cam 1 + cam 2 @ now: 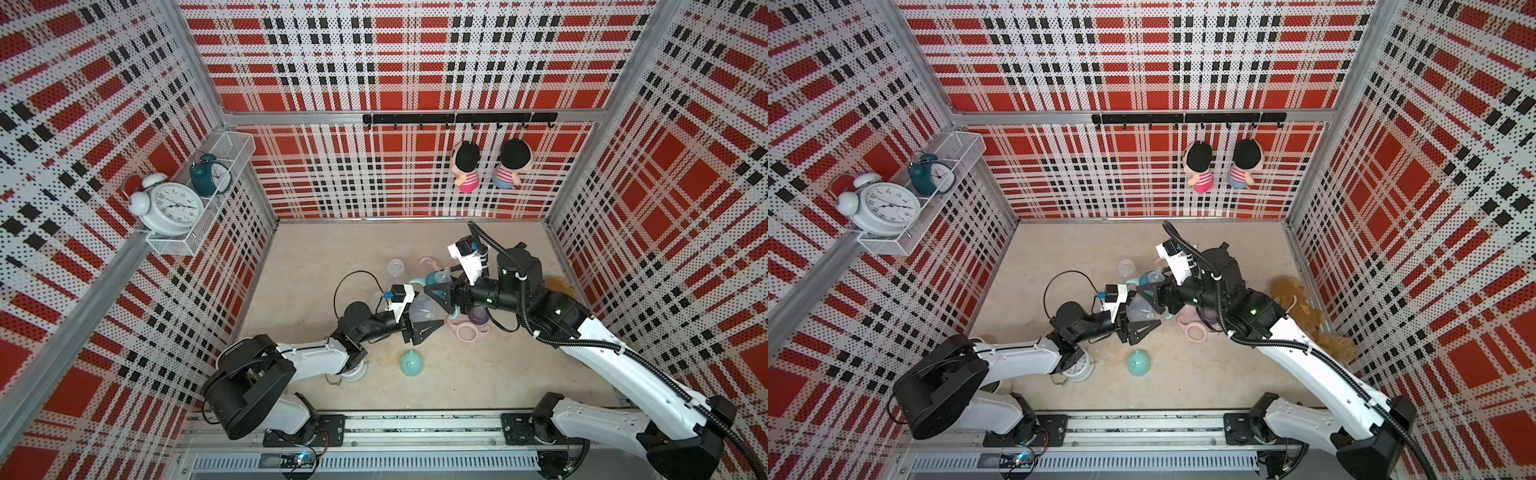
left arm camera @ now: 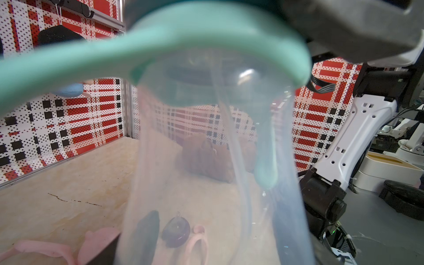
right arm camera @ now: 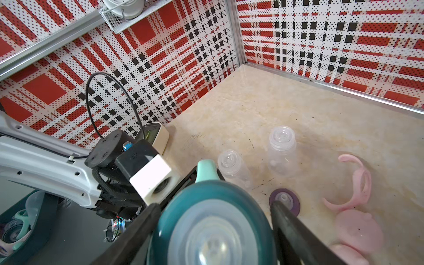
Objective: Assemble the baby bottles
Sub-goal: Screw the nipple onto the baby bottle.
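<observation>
My left gripper is shut on a clear baby bottle, held upright above the floor. A teal two-handled ring sits round its neck. On top is a teal nipple collar, and my right gripper is shut on that collar, one finger on each side. Both top views show the two grippers meeting mid-floor, with the collar above the bottle. A teal dome cap lies nearer the front. Two bare clear bottles stand behind.
A purple nipple collar, a pink handled ring and a pink dome cap lie by the right arm. A brown plush toy rests against the right wall. A white clock lies under the left arm.
</observation>
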Controlling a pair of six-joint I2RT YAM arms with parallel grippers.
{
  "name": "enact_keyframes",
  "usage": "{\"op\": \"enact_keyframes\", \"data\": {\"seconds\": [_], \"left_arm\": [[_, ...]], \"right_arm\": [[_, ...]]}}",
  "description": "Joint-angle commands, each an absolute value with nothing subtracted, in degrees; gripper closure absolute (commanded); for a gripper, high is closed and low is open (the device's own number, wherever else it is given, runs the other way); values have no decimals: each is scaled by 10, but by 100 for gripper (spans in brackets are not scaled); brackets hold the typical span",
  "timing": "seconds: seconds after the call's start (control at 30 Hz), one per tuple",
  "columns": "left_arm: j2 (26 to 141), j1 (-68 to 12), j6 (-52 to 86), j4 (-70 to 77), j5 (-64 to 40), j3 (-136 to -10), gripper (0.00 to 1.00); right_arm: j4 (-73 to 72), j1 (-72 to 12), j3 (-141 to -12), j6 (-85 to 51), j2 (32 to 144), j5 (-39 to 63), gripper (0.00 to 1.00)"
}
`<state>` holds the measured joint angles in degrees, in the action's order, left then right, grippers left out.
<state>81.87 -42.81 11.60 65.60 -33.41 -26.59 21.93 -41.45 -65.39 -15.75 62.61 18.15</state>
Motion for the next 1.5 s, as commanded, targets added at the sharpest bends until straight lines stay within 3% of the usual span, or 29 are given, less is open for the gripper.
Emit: {"op": "enact_keyframes", "data": {"seconds": [0.0,0.2,0.6,0.97,1.13,1.27,1.33,1.47], "left_arm": [[820,-431,114,689,-329,-263,100],[821,-432,113,689,-328,-262,100],[819,-434,113,687,-307,-262,100],[787,-498,30,605,-79,-278,100],[787,-535,7,590,37,-291,100],[797,-545,7,584,50,-303,100],[802,-548,8,574,53,-308,100],[796,-544,13,571,25,-305,100]], "right_arm": [[200,-413,-649,-156,614,177,21],[198,-413,-648,-156,611,176,22],[201,-413,-646,-160,613,160,48],[234,-423,-666,-241,629,70,68],[284,-435,-684,-319,644,-28,69],[304,-467,-695,-355,652,-103,63],[313,-475,-701,-361,656,-115,44],[287,-474,-698,-330,641,-67,22]]}}
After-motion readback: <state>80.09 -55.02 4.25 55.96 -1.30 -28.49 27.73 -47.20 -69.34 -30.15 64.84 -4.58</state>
